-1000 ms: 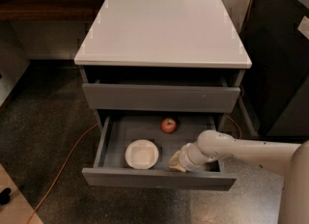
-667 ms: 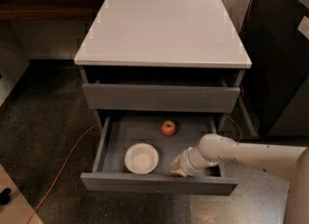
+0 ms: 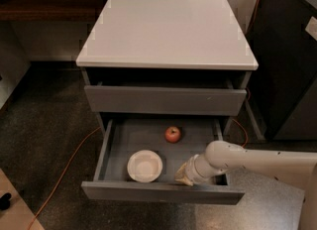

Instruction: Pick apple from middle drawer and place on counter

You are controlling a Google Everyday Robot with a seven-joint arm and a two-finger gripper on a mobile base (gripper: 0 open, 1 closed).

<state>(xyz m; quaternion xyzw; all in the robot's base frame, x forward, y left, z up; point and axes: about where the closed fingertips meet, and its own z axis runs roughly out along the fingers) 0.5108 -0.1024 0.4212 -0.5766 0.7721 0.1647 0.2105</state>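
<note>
The middle drawer [image 3: 163, 192] is pulled out, with a grey inside. The small red apple [image 3: 172, 134] lies toward the back of the drawer, near its middle. My gripper [image 3: 182, 176] is at the end of the white arm that comes in from the right. It sits low inside the drawer at the front right, just behind the drawer front, apart from the apple and in front of it. The counter [image 3: 166, 28] is the pale slab on top of the cabinet.
A cream-white bowl [image 3: 144, 165] sits in the drawer's front left, left of my gripper. The top drawer [image 3: 164, 100] is slightly open. An orange cable [image 3: 59, 177] runs over the floor at left. A dark cabinet [image 3: 287, 60] stands at right, a brown shelf [image 3: 44, 6] behind.
The drawer has come slightly further out. My gripper has stayed in the drawer's front right; the apple and bowl have moved forward with the drawer.
</note>
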